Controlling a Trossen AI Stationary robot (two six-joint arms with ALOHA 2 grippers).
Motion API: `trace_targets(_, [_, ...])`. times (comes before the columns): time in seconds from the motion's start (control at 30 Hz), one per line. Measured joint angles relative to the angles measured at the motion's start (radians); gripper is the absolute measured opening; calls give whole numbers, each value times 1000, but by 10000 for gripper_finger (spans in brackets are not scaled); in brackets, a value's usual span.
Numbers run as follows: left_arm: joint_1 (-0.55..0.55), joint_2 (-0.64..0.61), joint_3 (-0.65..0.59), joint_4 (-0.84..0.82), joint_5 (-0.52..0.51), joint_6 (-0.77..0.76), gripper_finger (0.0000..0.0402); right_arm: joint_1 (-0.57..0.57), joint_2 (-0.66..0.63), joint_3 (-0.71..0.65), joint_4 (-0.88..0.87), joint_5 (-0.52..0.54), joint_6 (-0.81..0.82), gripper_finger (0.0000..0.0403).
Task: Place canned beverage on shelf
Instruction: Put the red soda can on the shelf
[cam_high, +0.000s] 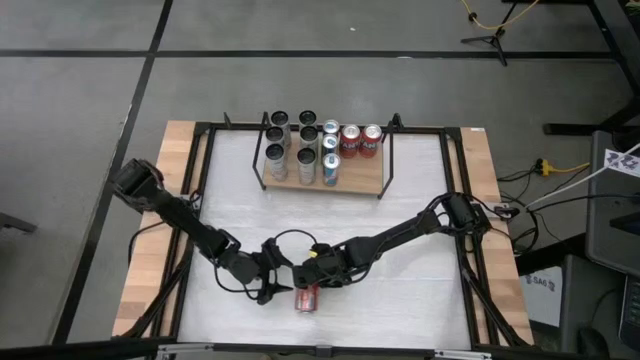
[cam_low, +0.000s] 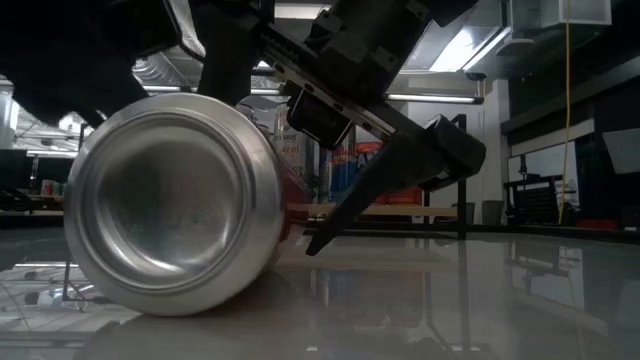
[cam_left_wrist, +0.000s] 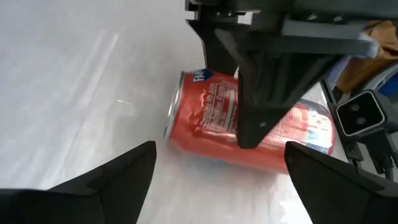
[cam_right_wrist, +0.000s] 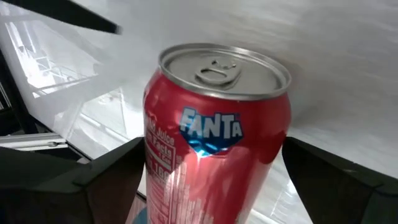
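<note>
Wood shelf w/ eleven cans; red can lying on table

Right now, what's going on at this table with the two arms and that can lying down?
A red Fanta can lies on its side near the front edge of the white table. The right gripper is down over it, open fingers on either side of the can, not yet closed on it. The left gripper is moving, open, just beside it. At the back, the wooden shelf already holds a group of upright cans, with free space left at its right front.
</note>
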Motion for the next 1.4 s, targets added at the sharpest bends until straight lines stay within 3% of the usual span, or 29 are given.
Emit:
trace_targets(0.5, [0,-205,0,-242,-7,20,350,0,0,0,-48,0,45,369])
trace_targets(0.87, [-1,-208,0,-238,-9,38,350,0,0,0,-50,2,46,315])
trace_targets(1.13, [-1,-235,0,-254,-4,89,350,1,0,0,-47,78,16,319])
trace_targets(1.4, [-1,-360,-1,-386,-1,92,350,0,0,-2,-29,205,-40,319])
